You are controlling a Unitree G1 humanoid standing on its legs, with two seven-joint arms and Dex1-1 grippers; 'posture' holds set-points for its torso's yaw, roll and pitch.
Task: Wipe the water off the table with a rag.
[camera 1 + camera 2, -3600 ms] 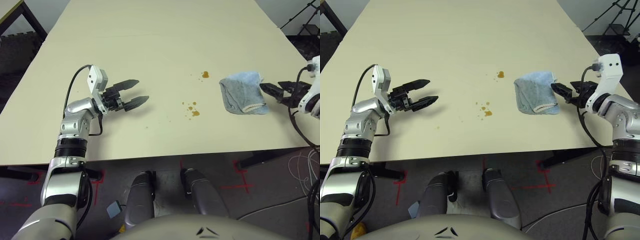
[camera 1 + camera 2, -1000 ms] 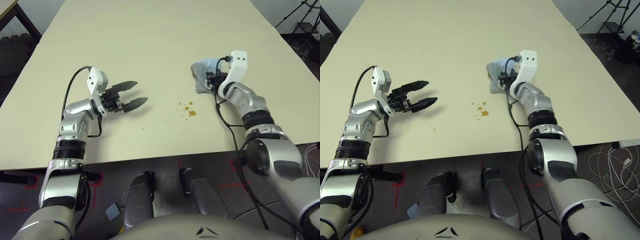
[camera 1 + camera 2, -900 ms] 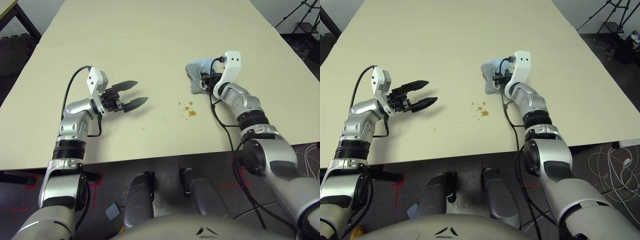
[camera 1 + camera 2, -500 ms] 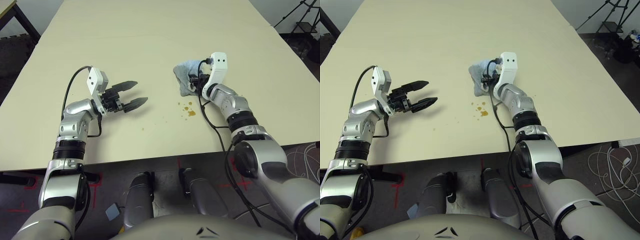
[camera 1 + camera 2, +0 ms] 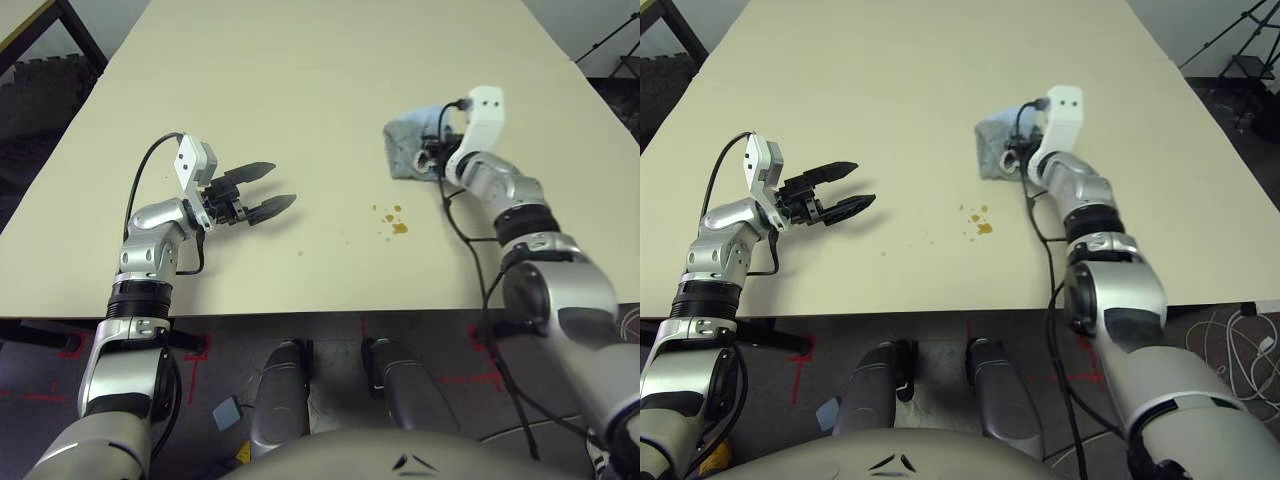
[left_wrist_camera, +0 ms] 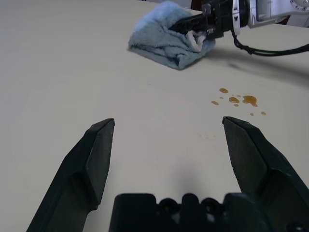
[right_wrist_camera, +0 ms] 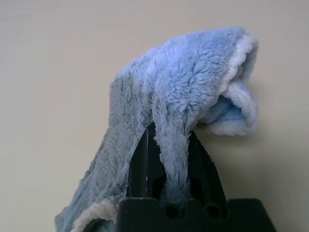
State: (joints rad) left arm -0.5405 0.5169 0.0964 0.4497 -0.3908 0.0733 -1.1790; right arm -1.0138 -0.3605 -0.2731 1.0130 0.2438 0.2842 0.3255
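A robotics lab or test room: red tape crosses (image 5: 70, 348) mark the dark floor, loose cables (image 5: 1230, 340) trail there, a tripod (image 5: 1240, 40) stands past the table's (image 5: 300, 60) far right corner.

The light blue terry-cloth rag (image 7: 183, 92) looks fluffy and rough; the pale cream tabletop (image 5: 300, 90) is smooth and matt.

We are looking down from the head through two eye views, both taking in the table (image 5: 300, 60), both arms and the floor at its near edge. The left wrist view is sitting low behind the left gripper (image 6: 169, 145), facing across the table toward the rag (image 6: 166, 41) and the water (image 6: 239, 100), which the eye views share. The right wrist view is sitting very close, probably almost against the rag.
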